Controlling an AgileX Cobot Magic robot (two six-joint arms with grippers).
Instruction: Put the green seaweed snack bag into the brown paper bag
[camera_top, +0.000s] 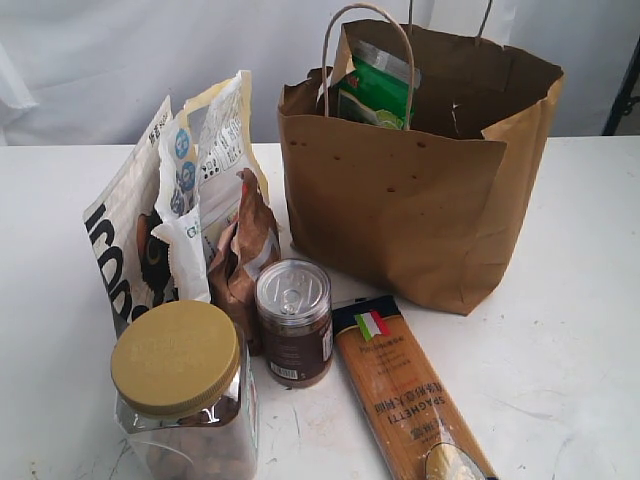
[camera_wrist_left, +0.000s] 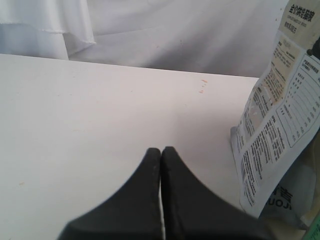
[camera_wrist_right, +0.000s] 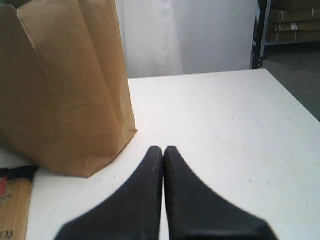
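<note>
The green seaweed snack bag (camera_top: 378, 90) stands inside the brown paper bag (camera_top: 420, 210), its top poking above the rim on the bag's left side. The paper bag stands upright at the back middle of the table, and its side wall (camera_wrist_right: 65, 90) fills one side of the right wrist view. My left gripper (camera_wrist_left: 161, 151) is shut with nothing in it, well above bare table beside a white printed pouch (camera_wrist_left: 280, 115). My right gripper (camera_wrist_right: 163, 150) is shut and empty, just off the paper bag's corner. Neither gripper shows in the exterior view.
Left of the paper bag lean several pouches (camera_top: 190, 210) and a small dark-brown foil pouch (camera_top: 243, 255). In front stand a metal-lidded can (camera_top: 294, 320), a yellow-lidded jar (camera_top: 180, 390) and an orange spaghetti packet (camera_top: 410, 400). Shelving (camera_wrist_right: 290, 25) stands beyond the table's far edge.
</note>
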